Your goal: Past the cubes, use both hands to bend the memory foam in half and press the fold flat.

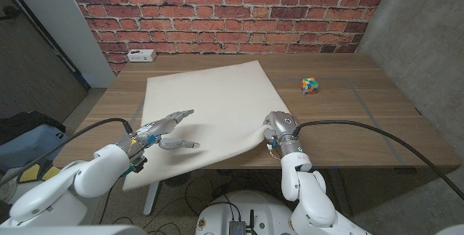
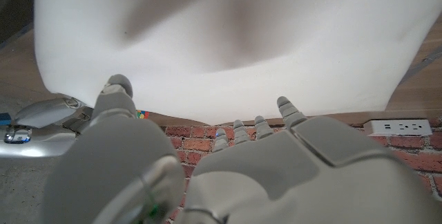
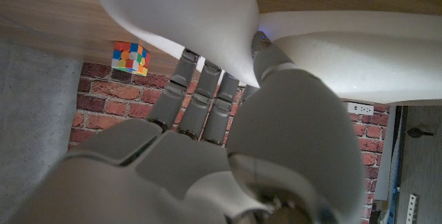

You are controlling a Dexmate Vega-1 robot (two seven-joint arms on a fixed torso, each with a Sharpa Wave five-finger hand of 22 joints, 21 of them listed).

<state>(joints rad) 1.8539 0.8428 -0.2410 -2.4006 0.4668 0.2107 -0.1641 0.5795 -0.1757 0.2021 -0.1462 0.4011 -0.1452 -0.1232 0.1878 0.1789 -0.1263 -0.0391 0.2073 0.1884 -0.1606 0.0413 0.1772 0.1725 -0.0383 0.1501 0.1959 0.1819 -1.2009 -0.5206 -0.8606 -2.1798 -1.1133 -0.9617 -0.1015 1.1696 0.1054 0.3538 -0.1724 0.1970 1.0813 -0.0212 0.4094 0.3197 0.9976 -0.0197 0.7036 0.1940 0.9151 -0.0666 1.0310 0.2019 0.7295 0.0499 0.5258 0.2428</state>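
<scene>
My right hand [image 1: 279, 132] is at the near right corner of the memory foam [image 1: 210, 112], and I grip that corner. In my right wrist view the fingers [image 3: 195, 96] go under the lifted white edge [image 3: 179, 16] and the thumb is on the other side of it, so the foam is pinched between them. The tips of these fingers are hidden behind the foam.

My left hand [image 1: 163, 130] is over the near left part of the sheet, with the fingers spread and reaching forward. It holds nothing. The fingertips do not touch the foam but hover above it. In my left wrist view the palm side of the hand [image 2: 276, 175] covers the lower part, and the foam [image 2: 235, 37] is blurred.

The foam lies on the wooden table [image 1: 362, 112], not folded. Its near left corner hangs over the table's edge.

The multicoloured cube [image 1: 311, 85] stands on the table to the right of the foam, well apart from it. I see only one cube. A white power strip [image 1: 141, 55] is at the far left of the table, by the brick wall [image 1: 232, 10]. I can read no writing on it.
</scene>
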